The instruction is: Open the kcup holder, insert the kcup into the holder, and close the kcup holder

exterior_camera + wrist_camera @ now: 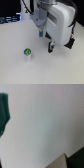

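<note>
Near the middle of the white counter (15,60), the kcup (28,52), a tiny white cylindrical pod with a green top, stands upright and alone, nothing touching it. Where the kcup holder is, I can't tell from either view; dark shapes along the far edge are too blurred to call.

White Franka arm (57,22) hangs over the counter toward the exterior view's right, well apart from the pod. End effector (51,47) points down, close to the surface; fingers look dark and wide open, nothing between them. Wrist view shows mostly bare counter plus a teal blur, no pod.

Risks, my read: light pod tips or skids if a finger clips it off-centre on approach. Holder location unknown, so opening it first needs a search.
</note>
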Available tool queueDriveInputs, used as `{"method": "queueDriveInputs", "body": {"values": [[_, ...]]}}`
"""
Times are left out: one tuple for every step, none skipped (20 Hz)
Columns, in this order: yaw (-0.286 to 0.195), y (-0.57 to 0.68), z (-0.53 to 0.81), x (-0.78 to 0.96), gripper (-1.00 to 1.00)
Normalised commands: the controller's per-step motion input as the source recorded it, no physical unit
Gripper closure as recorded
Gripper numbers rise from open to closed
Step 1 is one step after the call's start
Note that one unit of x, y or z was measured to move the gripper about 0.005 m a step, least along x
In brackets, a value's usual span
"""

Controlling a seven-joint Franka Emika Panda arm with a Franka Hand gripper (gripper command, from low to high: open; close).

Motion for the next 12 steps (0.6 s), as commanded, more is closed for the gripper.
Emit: {"method": "queueDriveInputs", "body": {"values": [[-0.308, -0.39, 0.01, -0.12, -1.0], [-0.307, -0.4, 0.01, -0.13, -1.0], [-0.302, -0.43, -0.01, -0.13, -1.0], [-0.303, -0.43, -0.04, -0.14, -1.0], [-0.303, -0.43, -0.05, -0.15, -1.0], [-0.306, -0.42, -0.1, -0.18, -1.0], [-0.302, -0.42, -0.16, -0.23, -1.0], [-0.304, -0.42, -0.21, -0.25, -1.0], [-0.303, -0.42, -0.24, -0.25, -1.0], [-0.304, -0.43, -0.26, -0.26, -1.0], [-0.305, -0.43, -0.27, -0.26, -1.0], [-0.305, -0.43, -0.27, -0.25, -1.0]]}}
